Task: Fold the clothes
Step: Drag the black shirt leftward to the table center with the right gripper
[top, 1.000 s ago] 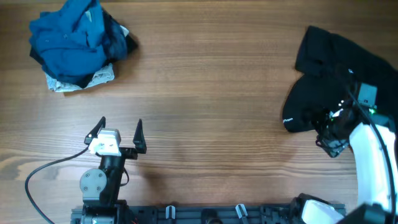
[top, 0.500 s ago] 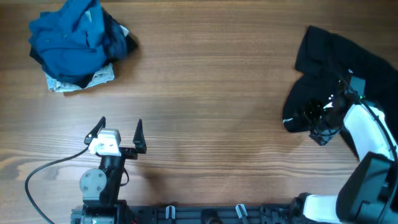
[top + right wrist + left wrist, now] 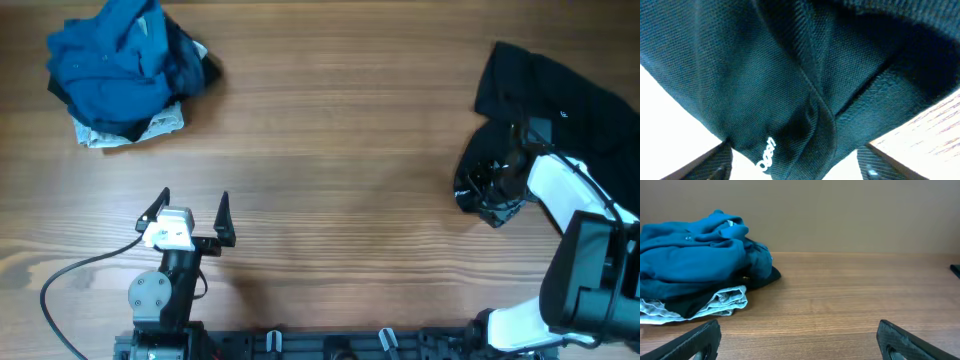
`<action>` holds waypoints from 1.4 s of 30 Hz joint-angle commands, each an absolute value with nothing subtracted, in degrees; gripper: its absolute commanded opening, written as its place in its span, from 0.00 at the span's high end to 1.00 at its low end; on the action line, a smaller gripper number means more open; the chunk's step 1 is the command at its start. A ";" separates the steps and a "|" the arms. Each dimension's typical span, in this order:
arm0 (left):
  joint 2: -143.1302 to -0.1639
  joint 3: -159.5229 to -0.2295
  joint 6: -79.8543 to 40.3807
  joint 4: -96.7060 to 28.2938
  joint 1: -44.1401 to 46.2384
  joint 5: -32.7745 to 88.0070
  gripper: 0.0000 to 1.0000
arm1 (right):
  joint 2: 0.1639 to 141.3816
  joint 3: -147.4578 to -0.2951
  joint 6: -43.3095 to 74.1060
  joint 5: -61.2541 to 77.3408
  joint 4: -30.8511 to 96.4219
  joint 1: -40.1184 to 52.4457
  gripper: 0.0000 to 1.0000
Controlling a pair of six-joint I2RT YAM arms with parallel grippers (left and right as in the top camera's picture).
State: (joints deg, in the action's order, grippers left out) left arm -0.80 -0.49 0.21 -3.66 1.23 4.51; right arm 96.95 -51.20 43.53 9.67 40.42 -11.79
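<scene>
While the large black collared shirt of soft fabric [image 3: 560, 95] lies crumpled at the right edge of the wooden surface [image 3: 350, 130], the right gripper [image 3: 795, 167] straddles a fold of it, jaws wide and not visibly clamped; the left gripper [image 3: 193, 200] stands fully spread, empty.

A brown wood-grain surface [image 3: 350, 120] is seen across the whole overhead view, its grain running left to right. At its far edge, in the left wrist view, a plain beige wall [image 3: 840, 215] is met. Both are lit softly and evenly. A dark rail [image 3: 330, 345] is fixed along the near edge.
</scene>
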 commanded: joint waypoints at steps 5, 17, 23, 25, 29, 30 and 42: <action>-0.38 -0.32 1.28 -4.12 1.54 4.19 0.00 | 102.17 -50.98 45.36 8.84 37.98 -11.03 0.52; -0.38 -0.32 1.28 -4.12 1.54 4.19 0.00 | 102.17 -50.98 48.64 20.82 30.96 -1.28 0.92; -0.38 -0.32 1.28 -4.12 1.54 4.19 0.00 | 102.17 -50.98 56.58 27.83 21.54 10.46 0.93; -0.38 -0.32 1.28 -4.12 1.54 4.19 0.00 | 102.17 -50.98 59.77 29.50 17.50 14.59 0.93; -0.38 -0.32 1.28 -4.12 1.54 4.21 0.00 | 102.39 -51.00 67.20 30.11 8.56 23.92 0.93; -0.38 -0.32 1.28 -4.12 1.54 4.19 0.00 | 102.59 -51.03 68.82 30.48 6.55 25.91 0.92; -0.38 -0.32 1.28 -4.12 1.54 4.19 0.00 | 111.94 -56.51 70.65 38.87 -5.78 42.19 0.57</action>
